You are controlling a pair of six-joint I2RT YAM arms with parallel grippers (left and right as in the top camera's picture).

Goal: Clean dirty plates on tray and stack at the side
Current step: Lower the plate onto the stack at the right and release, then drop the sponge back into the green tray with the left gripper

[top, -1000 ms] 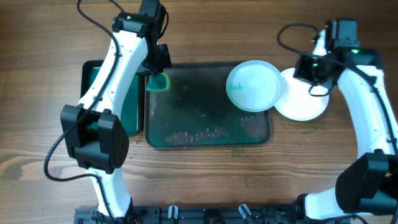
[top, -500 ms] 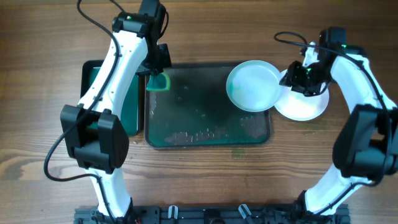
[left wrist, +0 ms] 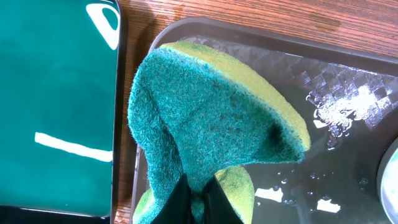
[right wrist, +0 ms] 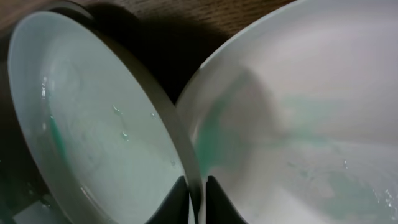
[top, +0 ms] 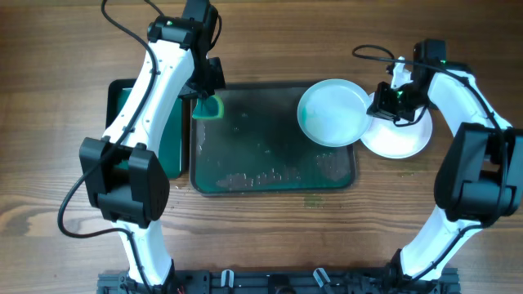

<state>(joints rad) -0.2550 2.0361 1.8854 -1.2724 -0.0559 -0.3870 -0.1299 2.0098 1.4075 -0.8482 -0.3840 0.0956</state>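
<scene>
As the right gripper point(top: 386, 100) stands between two plates, we record its jaws pressed together on the rim of the pale blue plate point(top: 331, 113). In the wrist view that rim runs straight between the fingertips point(right wrist: 178, 202).

The plate lies at the right end of the tray point(top: 261, 135). Its right edge rides over the tray's rim, just beside the white plate point(top: 404, 143) on the table.

We judge the plate rigid, light and slick, since water beads and a teal smear show on its face. A pinch on the thin rim is the only hold on offer, and we judge it liable to slip or swing if lifted briskly.

Being round, the plate has no long axis. Its hollow faces up, but we cannot tell whether it sits level or tilted. The tray's long axis runs left to right.

The left gripper point(left wrist: 196, 202) pinches a teal and yellow-green cloth point(left wrist: 211, 112) over the tray's far left corner.
</scene>
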